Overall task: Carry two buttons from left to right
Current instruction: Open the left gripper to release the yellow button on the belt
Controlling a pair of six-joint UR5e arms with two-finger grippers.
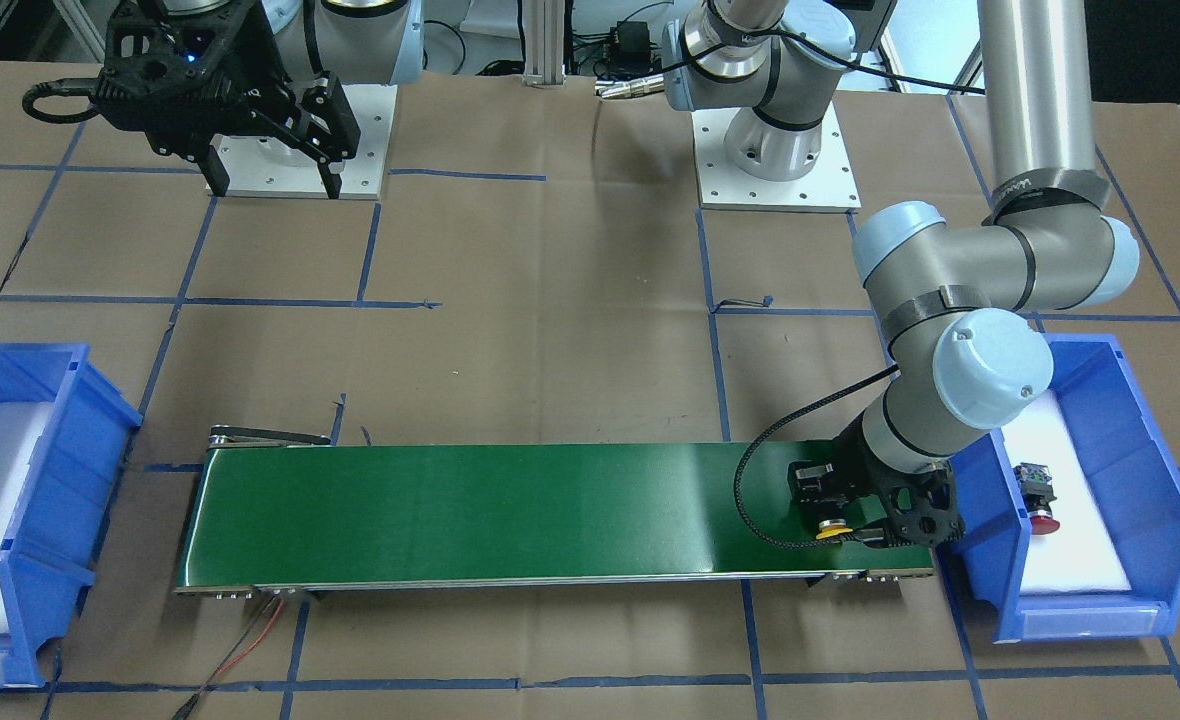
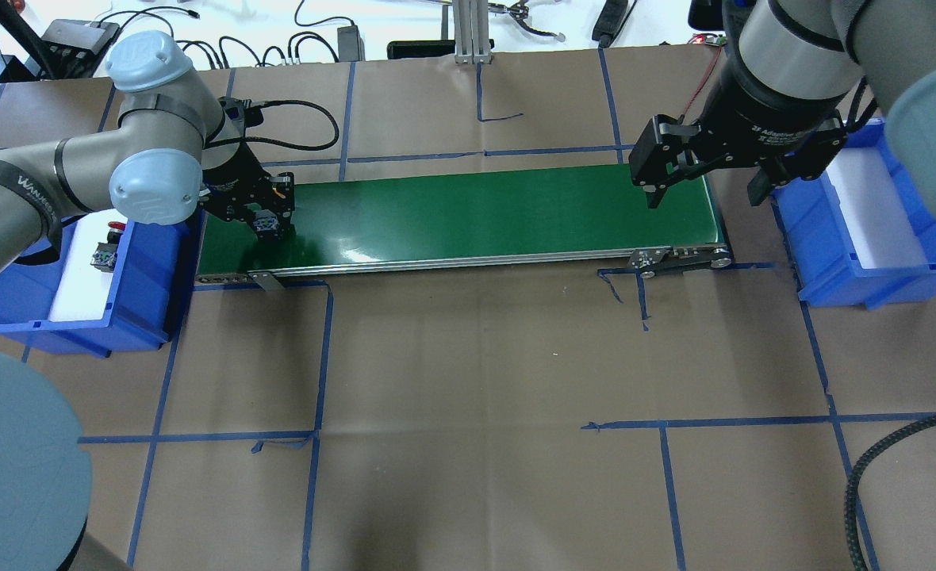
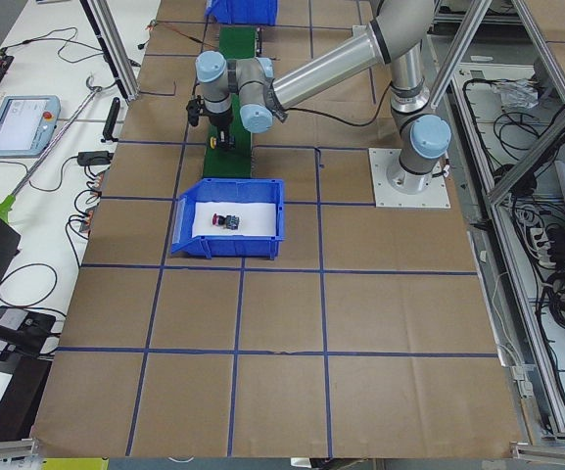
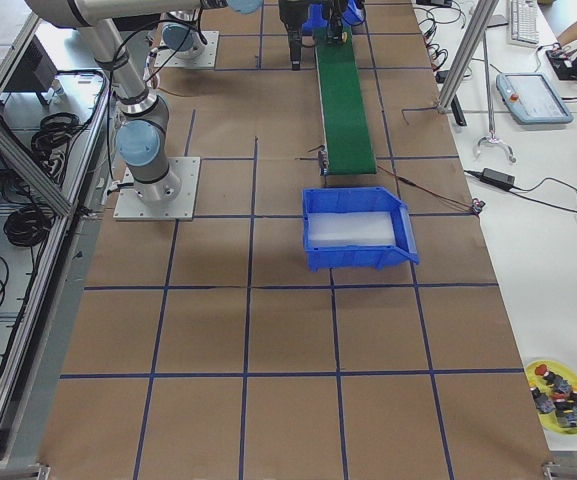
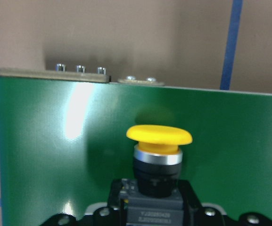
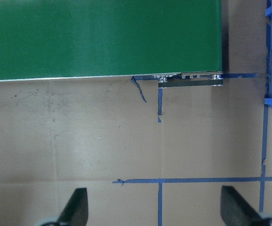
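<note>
The yellow-capped button lies on its side on the left end of the green conveyor belt. My left gripper is letting go of its body, and the yellow cap shows under the fingers. The red-capped button lies on the white pad in the blue bin on my left; it also shows in the overhead view. My right gripper hangs open and empty over the bare table near the belt's right end, fingers wide apart.
A second blue bin with a white pad stands past the belt's right end. The brown paper table cover has blue tape lines. A red wire runs from the belt's right end. Spare parts lie on a yellow dish far off.
</note>
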